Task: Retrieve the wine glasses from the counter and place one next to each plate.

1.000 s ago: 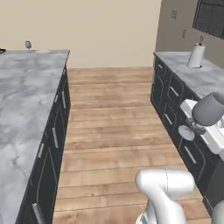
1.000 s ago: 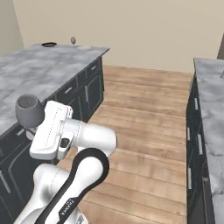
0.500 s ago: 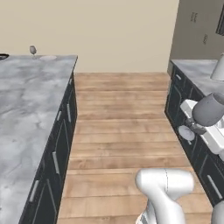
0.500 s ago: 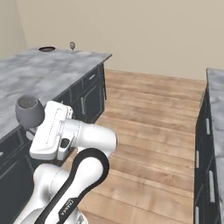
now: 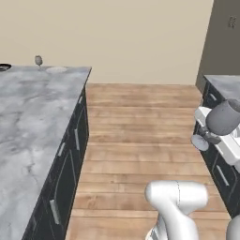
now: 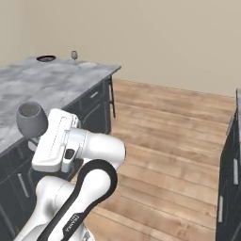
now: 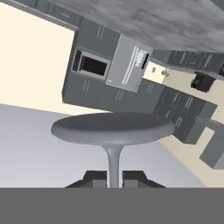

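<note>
The jaws (image 7: 113, 176) are clamping the glass (image 5: 224, 118) by its stem; carrying it level and slowly toward the navy plate (image 6: 45, 59) should be avoiding a slip.

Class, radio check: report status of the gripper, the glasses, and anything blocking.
Gripper shut on a wine glass by its stem, carried in the air. Second glass stands on the island near the white plate. Floor ahead open.

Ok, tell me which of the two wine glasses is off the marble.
The wine glass gripped by its stem in the end effector; the other glass stands on the far marble top.
</note>
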Tool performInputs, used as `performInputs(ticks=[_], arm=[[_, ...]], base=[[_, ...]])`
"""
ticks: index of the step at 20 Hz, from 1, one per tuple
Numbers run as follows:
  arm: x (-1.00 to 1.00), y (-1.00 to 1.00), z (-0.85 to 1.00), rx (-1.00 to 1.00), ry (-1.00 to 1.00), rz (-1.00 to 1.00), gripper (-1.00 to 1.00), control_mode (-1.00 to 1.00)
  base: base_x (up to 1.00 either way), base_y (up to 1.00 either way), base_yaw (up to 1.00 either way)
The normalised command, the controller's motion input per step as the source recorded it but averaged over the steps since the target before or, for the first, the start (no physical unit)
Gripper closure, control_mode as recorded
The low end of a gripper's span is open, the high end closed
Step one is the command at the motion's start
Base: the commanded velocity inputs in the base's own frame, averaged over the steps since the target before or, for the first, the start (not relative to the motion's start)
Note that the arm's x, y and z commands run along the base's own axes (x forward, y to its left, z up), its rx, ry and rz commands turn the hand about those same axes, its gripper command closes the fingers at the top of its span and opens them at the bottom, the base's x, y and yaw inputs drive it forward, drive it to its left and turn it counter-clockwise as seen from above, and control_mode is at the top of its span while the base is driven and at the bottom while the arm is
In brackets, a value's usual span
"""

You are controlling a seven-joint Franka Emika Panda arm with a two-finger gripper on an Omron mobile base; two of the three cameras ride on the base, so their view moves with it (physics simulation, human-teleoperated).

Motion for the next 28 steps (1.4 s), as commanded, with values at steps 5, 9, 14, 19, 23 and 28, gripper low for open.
performInputs(ticks=[5, 9, 14, 19, 23, 28], arm=[[0.00, 0.00, 0.00, 0.00, 0.00, 0.00, 1.00, 1.00], [0.00, 0.00, 0.00, 0.00, 0.00, 0.00, 1.00, 1.00], [0.00, 0.00, 0.00, 0.00, 0.00, 0.00, 1.00, 1.00], [0.00, 0.00, 0.00, 0.00, 0.00, 0.00, 1.00, 1.00], [0.00, 0.00, 0.00, 0.00, 0.00, 0.00, 1.00, 1.00], [0.00, 0.00, 0.00, 0.00, 0.00, 0.00, 1.00, 1.00]], base=[[1.00, -0.09, 0.20], [1.00, -0.13, 0.25], [1.00, -0.23, 0.23], [1.00, -0.71, 0.16], [1.00, -0.64, 0.18], [1.00, -0.68, 0.18]])
